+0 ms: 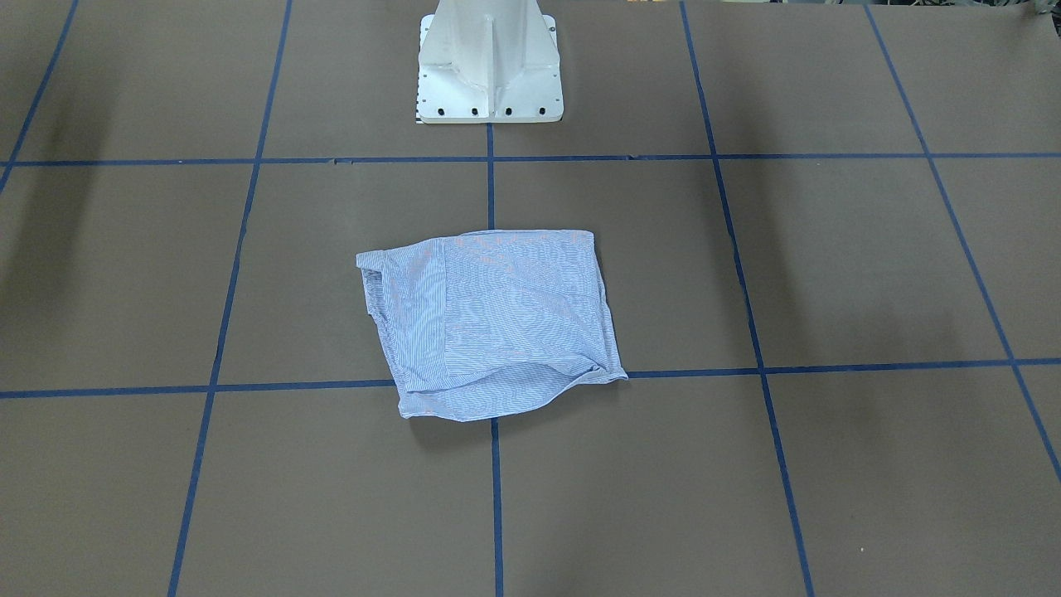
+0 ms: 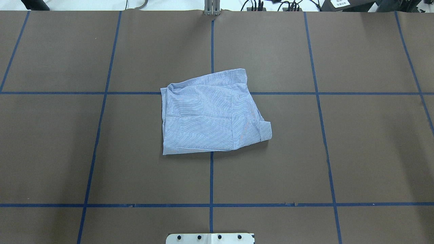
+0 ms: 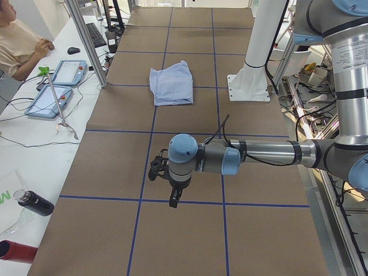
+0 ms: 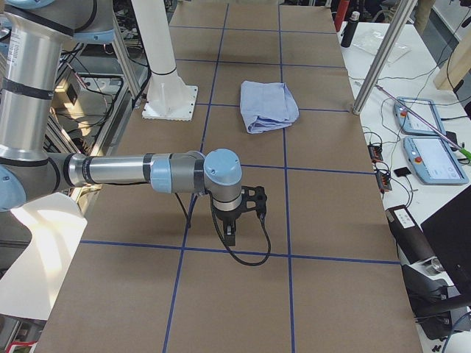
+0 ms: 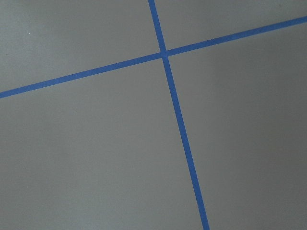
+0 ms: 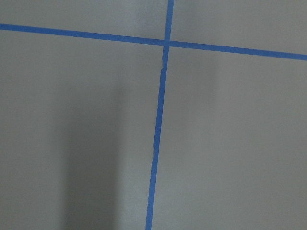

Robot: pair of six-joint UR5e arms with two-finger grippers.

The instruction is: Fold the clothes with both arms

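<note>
Just in front of the white pedestal (image 1: 489,66), the shirt (image 2: 210,115) lies in a rumpled, folded square. It looks light, soft and limp, likely to sag, so it is best pinched at two corners of one edge. The brown counter (image 2: 339,152) is flat and matte, gridded with blue tape (image 2: 211,179). Out to either side of the pedestal, the left end effector (image 3: 172,192) and right end effector (image 4: 232,232) hang well apart from the shirt; I cannot tell how far open they are. Farthest from the pedestal are tablets (image 3: 70,73).

No text, number or brand can be read in any view.

Overhead view: small white label (image 2: 340,2) on a black box (image 2: 354,5) at the far table edge. Print too small to read.

Left side view: printed band (image 3: 351,55) on the upright segment of the grey-silver jointed left arm (image 3: 264,154). Blurred.

Same view: green mark (image 3: 3,197) on a white sheet, cut off at the edge. Unreadable.
</note>
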